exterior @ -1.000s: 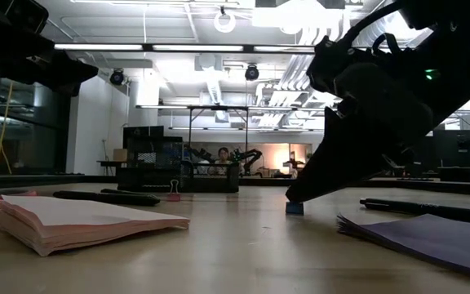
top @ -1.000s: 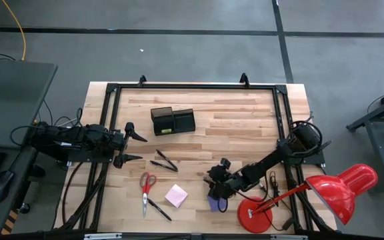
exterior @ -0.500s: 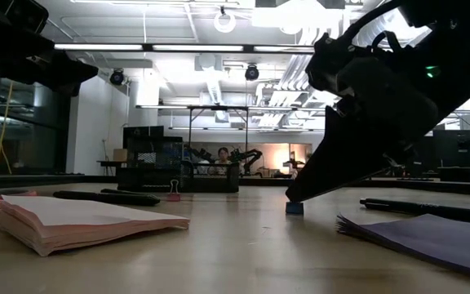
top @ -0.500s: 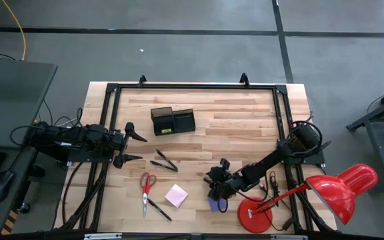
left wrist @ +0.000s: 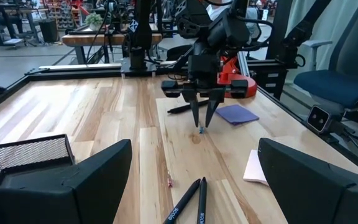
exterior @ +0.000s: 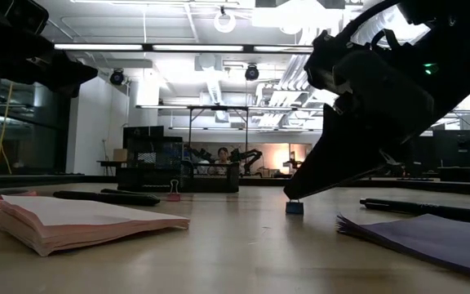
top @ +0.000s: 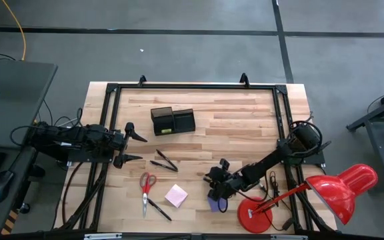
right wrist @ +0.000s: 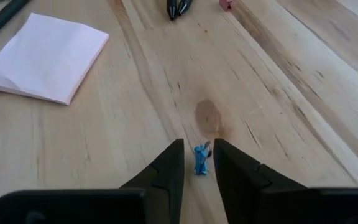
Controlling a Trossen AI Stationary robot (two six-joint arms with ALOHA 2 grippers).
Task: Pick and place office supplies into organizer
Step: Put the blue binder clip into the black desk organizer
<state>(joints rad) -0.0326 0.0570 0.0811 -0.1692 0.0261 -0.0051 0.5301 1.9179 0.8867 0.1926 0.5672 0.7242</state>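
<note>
We find the right gripper [right wrist: 197, 163] lowered to the table [top: 245, 120] near its front edge, fingers narrowly apart with a small blue clip [right wrist: 200, 159] standing between the tips; whether the pads touch it, we cannot tell. The purple pad [left wrist: 236, 114] lies just beside this gripper, next to the red lamp base [top: 254, 216]. The pink sticky-note pad [top: 176, 195], the red-handled scissors [top: 146, 187] and the black pens [top: 163, 161] lie between the two arms. The organizer [top: 173, 121] stands farther back, apart from them. The left gripper [top: 139, 147] waits at the table's left side, jaws wide and holding nothing.
</note>
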